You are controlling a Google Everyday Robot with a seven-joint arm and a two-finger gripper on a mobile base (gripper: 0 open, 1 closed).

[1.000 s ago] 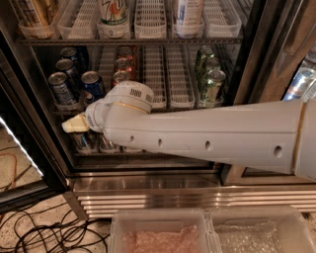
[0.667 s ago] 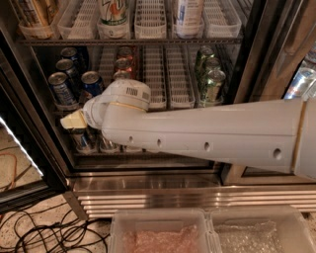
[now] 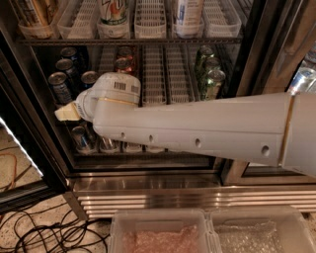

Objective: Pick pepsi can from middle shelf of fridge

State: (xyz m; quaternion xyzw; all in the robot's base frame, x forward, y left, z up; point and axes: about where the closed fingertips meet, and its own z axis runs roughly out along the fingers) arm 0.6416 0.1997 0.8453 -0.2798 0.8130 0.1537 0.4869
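**A:** What lies at the far left?

**B:** Dark cables (image 3: 44, 232) loop over the speckled floor, beside the dark frame of the fridge (image 3: 34, 113).

**A:** And inside it?

**B:** On the middle shelf (image 3: 153, 74), the leftmost lane holds a row of paler blue patterned cans (image 3: 60, 86). The gripper (image 3: 66, 112) is just in front of that row, low down and pointing left. Only a cream tip shows, but it is spread open; I cannot tell whether it touches anything.

**A:** Where is the pepsi can?

**B:** The pepsi can (image 3: 89, 80) stands upright one lane to the right, near the front of the middle shelf. It is just above and behind the white wrist housing (image 3: 116, 91), which hides its lower part. The gripper is below it and to its left, and I cannot tell whether they touch.

**A:** Further along?

**B:** Red cans (image 3: 123, 62) stand in the next lane, then come bare white slotted lanes, then green cans (image 3: 210, 74) on the right. On the level above stand tall bottles (image 3: 113, 10). Cans on the lower level (image 3: 84, 138) peek out from under the arm.

**A:** And the arm?

**B:** The thick white arm (image 3: 207, 131) crosses the fridge front from the right edge to the wrist. Below it runs the ribbed steel base strip (image 3: 197, 197). At the bottom sit two clear plastic bins (image 3: 207, 232), side by side.
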